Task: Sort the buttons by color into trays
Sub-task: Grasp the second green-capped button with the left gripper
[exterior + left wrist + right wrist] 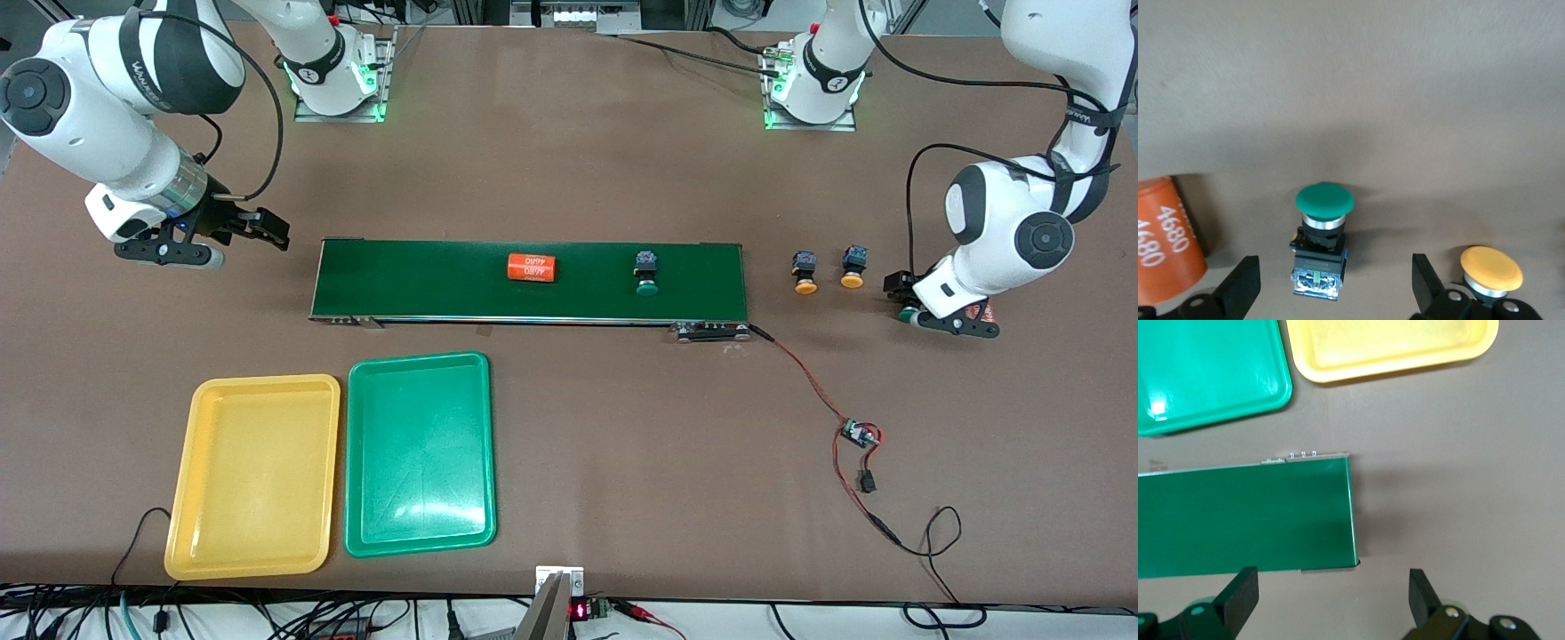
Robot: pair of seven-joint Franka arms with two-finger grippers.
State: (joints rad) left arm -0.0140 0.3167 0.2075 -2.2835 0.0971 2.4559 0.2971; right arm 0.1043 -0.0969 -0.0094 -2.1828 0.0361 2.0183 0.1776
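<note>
One green-capped button (646, 274) stands on the dark green belt (427, 280). Two orange-yellow buttons (805, 273) (853, 268) sit on the table off the belt's end toward the left arm. Another green button (1323, 233) lies between the open fingers of my left gripper (1336, 287), which hangs low over it (929, 318) without touching it. Beside it is an orange-yellow button (1490, 269). My right gripper (178, 255) is open and empty (1333, 600), over bare table off the belt's other end. The yellow tray (253, 476) and green tray (418, 453) lie side by side nearer the front camera, with nothing in them.
An orange cylinder with white numerals (532, 268) lies on the belt. A second one (1165, 240) rests close beside my left gripper. A red and black cable with a small circuit board (859, 434) runs from the belt's end toward the table's front edge.
</note>
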